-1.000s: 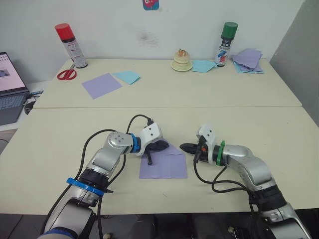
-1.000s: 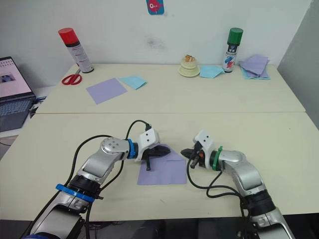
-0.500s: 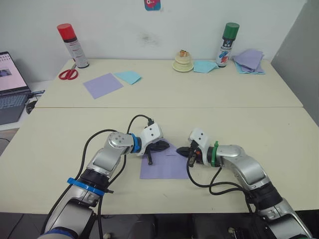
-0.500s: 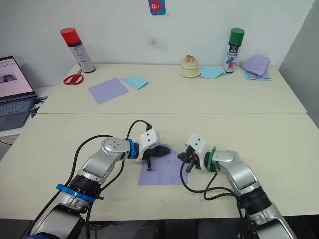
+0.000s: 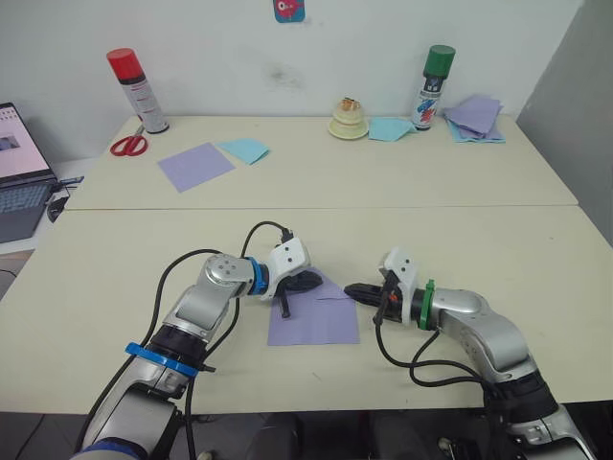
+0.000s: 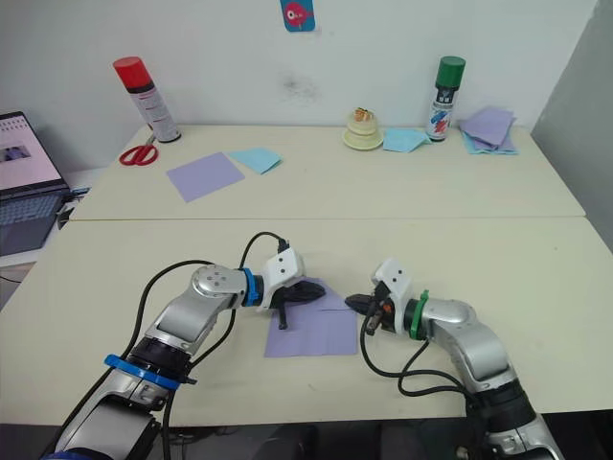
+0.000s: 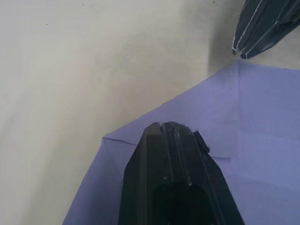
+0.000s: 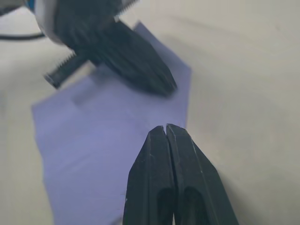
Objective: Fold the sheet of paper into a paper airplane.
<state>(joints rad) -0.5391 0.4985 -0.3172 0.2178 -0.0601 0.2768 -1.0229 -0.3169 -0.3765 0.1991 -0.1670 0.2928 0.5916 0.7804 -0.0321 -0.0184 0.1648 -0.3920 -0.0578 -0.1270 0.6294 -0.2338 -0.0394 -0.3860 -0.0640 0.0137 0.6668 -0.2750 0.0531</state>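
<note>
While the left gripper (image 5: 311, 282) (fingers together) presses the sheet of paper (image 5: 316, 317), the right gripper (image 5: 352, 289) hovers closed, empty.

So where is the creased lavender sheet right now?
The sheet lies flat on the near table, between the left claw, which rests on its far left corner, and the right claw.

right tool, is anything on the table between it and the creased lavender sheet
Nothing visible. The right tool sits just off the right edge of the sheet of paper, with only bare table around. The left tool presses the sheet's far corner, off to the side.
</note>
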